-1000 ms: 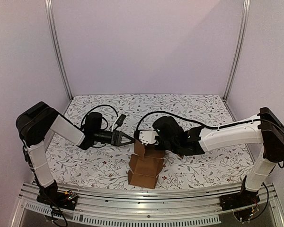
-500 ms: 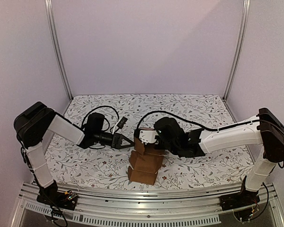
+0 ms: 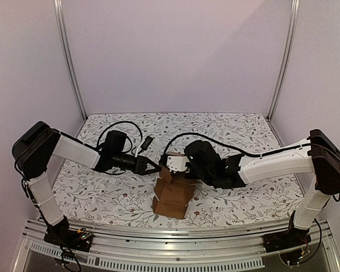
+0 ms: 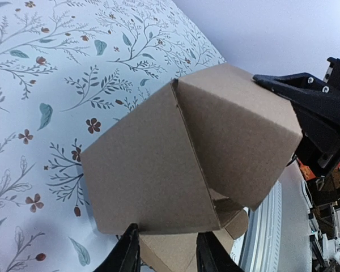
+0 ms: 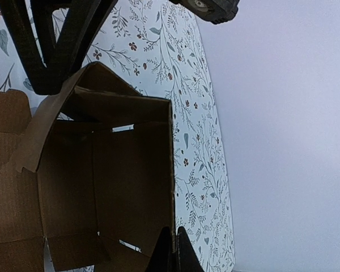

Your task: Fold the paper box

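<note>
The paper box (image 3: 173, 195) is a brown cardboard piece, partly folded, standing on the flowered table between the two arms. My right gripper (image 3: 172, 170) is shut on the upper edge of one box wall. In the right wrist view my right gripper (image 5: 171, 249) pinches that thin wall, and the open box inside (image 5: 113, 187) shows. My left gripper (image 3: 154, 168) is open at the box's left side. In the left wrist view my left gripper (image 4: 169, 255) has its fingers apart at the lower edge of a box panel (image 4: 158, 170), with a lower flap between them.
A metal rail (image 3: 175, 238) runs along the table's near edge. Frame posts (image 3: 71, 62) and pale walls close the back and sides. A black cable (image 3: 124, 131) loops on the cloth behind the left wrist. The right gripper's fingers (image 4: 289, 90) show beside the box.
The left arm's elbow has swung left and its gripper has stayed at the box's left side. The box's lower end has shifted slightly up and left. The right gripper keeps its hold.
</note>
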### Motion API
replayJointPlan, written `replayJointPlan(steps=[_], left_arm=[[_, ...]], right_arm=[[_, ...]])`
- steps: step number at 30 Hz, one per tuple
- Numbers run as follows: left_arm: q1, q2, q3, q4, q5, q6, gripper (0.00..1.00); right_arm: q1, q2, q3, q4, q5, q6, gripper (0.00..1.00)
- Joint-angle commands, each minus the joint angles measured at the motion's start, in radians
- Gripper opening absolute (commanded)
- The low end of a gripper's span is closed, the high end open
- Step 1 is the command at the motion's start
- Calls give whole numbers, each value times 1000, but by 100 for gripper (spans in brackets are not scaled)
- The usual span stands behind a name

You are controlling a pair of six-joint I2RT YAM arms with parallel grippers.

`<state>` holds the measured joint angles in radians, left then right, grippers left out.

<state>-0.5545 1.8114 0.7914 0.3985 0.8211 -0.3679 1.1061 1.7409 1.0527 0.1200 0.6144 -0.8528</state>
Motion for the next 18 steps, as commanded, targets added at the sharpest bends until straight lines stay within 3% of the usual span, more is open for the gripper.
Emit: replayJointPlan(steps=[1,8,18], left_arm=[[-11,-35,34,-78,-99,68,33],[-13,-46,44,-121,-122,151,35],[-20,-31,66,-178,-23,227,40]], right_arm=[[8,-1,-10,-31,-24,31,0],[6,0,13,-107,-55,54,0],[-5,27,53,-170,-27,77,0]])
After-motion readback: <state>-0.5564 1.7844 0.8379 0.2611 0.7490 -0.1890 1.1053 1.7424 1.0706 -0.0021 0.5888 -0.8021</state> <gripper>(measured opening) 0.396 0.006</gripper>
